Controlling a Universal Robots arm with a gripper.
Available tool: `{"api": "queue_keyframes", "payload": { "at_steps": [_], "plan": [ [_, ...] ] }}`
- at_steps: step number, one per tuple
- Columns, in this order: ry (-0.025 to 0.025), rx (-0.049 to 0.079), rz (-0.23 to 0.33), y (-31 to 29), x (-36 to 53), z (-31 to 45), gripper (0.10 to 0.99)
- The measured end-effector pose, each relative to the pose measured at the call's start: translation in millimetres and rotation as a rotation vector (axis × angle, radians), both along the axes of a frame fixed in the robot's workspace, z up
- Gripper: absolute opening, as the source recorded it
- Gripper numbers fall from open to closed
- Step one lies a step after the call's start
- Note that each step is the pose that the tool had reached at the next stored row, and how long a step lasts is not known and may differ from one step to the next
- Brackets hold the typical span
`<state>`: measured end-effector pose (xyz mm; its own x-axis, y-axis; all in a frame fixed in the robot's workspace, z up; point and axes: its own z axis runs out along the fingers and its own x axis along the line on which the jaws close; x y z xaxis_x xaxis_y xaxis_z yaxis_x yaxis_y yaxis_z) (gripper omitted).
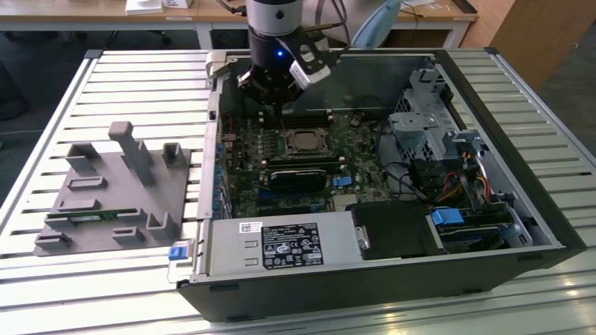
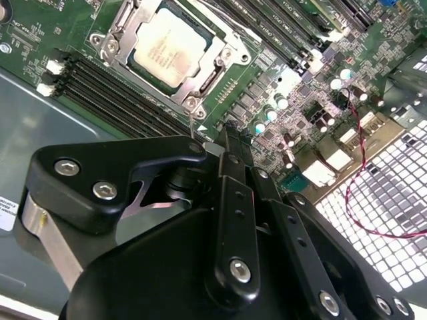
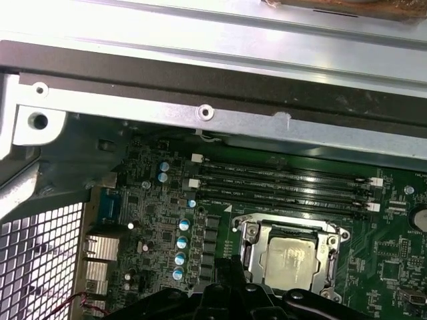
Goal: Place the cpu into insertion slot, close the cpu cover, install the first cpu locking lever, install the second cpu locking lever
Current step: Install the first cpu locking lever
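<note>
**Open computer case on the desk, exterior and wrist views.** A black open-sided computer case (image 1: 532, 183) lies on a slatted pale metal desk (image 1: 56, 105). A grey moulded plastic fixture (image 1: 112, 199) lies on the desk at the exterior view's left, well apart from the green motherboard (image 1: 244, 183).

The small square cpu with its dull silvery-tan metal top (image 1: 303, 142) sits in the square black insertion slot (image 2: 131, 59) near the middle of the board. It shows in both wrist views (image 2: 175, 45) (image 3: 293, 257). The thin silvery metal cpu cover, a square frame with a cut-out middle (image 2: 143, 75), lies flat around the chip's top. Its frame (image 3: 250, 235) also shows in the first wrist view. Whether the locking levers are latched cannot be told.

The black end effector (image 1: 273, 98) hangs over the board's far part, above the long narrow black memory slots (image 3: 287, 183), near the socket and apart from the chip. In the second wrist view its tip (image 2: 210, 143) lies just beside one corner of the cover. The end effector is narrow.

A labelled silver power supply box (image 1: 279, 244) fills the case's near corner.
</note>
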<state>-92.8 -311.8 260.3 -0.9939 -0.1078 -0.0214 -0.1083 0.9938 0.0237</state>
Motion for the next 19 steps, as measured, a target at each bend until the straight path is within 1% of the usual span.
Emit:
{"api": "queue_keyframes", "payload": {
  "at_steps": [11,17,19],
  "plan": [
    [0.0001,0.000,0.000,0.0,-4.1,-0.6,0.106],
    [0.0000,0.000,0.000,0.0,-8.2,-2.2,0.106],
    [0.0002,0.000,0.000,1.0,-8.7,-3.0,0.106]
  ]
}}
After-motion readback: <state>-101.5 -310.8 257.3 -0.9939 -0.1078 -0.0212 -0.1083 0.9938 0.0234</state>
